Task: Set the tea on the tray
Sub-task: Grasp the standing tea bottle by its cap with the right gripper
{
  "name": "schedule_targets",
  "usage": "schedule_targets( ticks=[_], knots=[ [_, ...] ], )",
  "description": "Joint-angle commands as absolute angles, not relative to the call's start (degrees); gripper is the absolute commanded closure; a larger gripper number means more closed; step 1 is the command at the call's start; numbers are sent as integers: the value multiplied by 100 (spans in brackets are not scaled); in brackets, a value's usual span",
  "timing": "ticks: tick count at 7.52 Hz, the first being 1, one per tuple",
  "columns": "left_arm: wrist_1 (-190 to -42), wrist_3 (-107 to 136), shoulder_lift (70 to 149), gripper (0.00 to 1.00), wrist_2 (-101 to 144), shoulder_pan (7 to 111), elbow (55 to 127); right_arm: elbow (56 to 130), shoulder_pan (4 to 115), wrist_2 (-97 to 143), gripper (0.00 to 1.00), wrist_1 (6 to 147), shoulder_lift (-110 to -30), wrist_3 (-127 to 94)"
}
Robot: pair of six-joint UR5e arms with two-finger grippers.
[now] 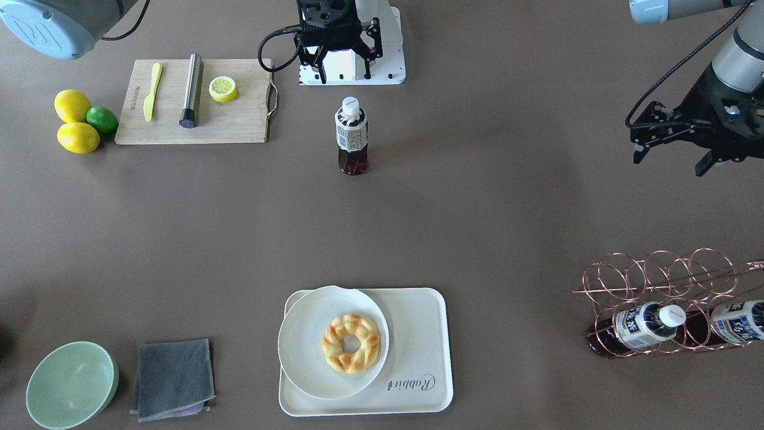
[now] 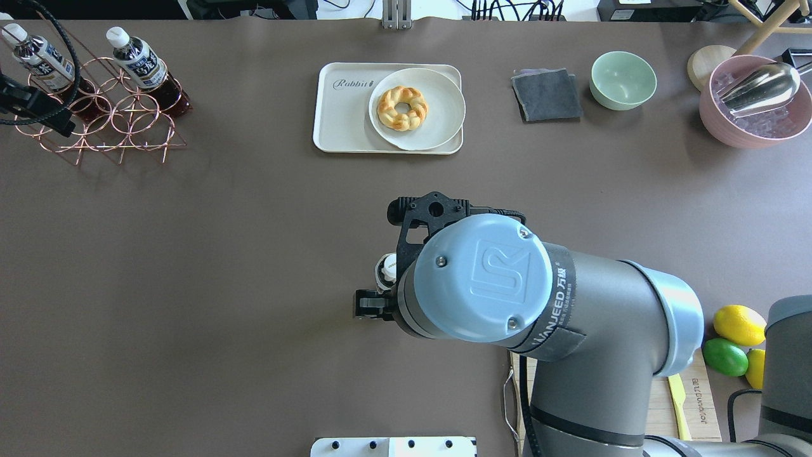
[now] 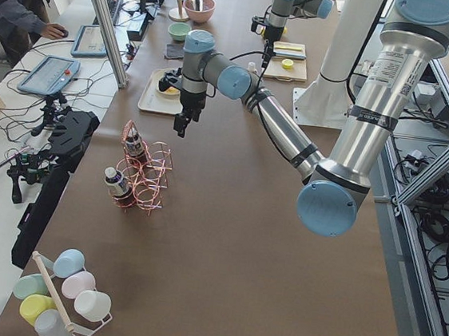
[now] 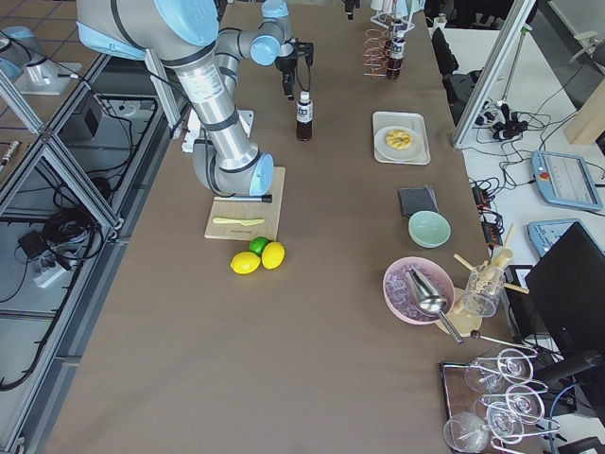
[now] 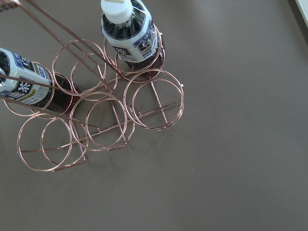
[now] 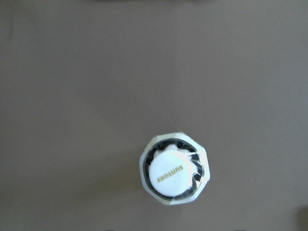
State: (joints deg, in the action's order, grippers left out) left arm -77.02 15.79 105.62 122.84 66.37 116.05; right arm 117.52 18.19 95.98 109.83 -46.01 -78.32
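One tea bottle (image 1: 351, 136) stands upright alone on the table; its white cap shows from above in the right wrist view (image 6: 172, 176). My right gripper (image 1: 344, 77) is open and empty, above and just behind it. Two more tea bottles (image 1: 647, 325) (image 1: 737, 319) stand in a copper wire rack (image 1: 656, 278), also in the left wrist view (image 5: 130, 33). My left gripper (image 1: 668, 166) is open and empty, above the table beside the rack. The cream tray (image 1: 418, 358) with "Rabbit" lettering carries a round white plate (image 1: 304, 334) with a doughnut (image 1: 351, 343).
A wooden cutting board (image 1: 239, 119) holds a yellow knife, a metal cylinder and a lemon slice. Two lemons and a lime (image 1: 102, 119) lie beside it. A green bowl (image 1: 71, 385) and a grey cloth (image 1: 173, 379) sit near the tray. A pink bowl (image 2: 755, 120) is at the far right.
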Motion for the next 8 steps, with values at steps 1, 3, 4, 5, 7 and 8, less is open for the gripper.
schedule_targets(
  ticks=[1,3,4,5,7,8],
  knots=[
    [-7734,1600,10547,3,12296,6627,11602,11242,2047,9580,17,10680,-4438,-7508],
    [-7734,1582,10547,3,12296,6627,11602,11232,2065,9589,36,10687,-4456,-7444],
    [-7743,1582,10547,3,12296,6627,11602,11215,2065,9563,42,10688,-4456,-7444],
    [-7743,1599,10547,3,12296,6627,11602,11206,2074,9563,43,10705,-4491,-7444],
    [-7743,1574,10538,3,12296,6627,11593,11206,2109,9571,81,10714,-4448,-7453],
    [-7761,1565,10512,3,12296,6627,11575,11206,2144,9563,100,10688,-4439,-7444]
  ],
)
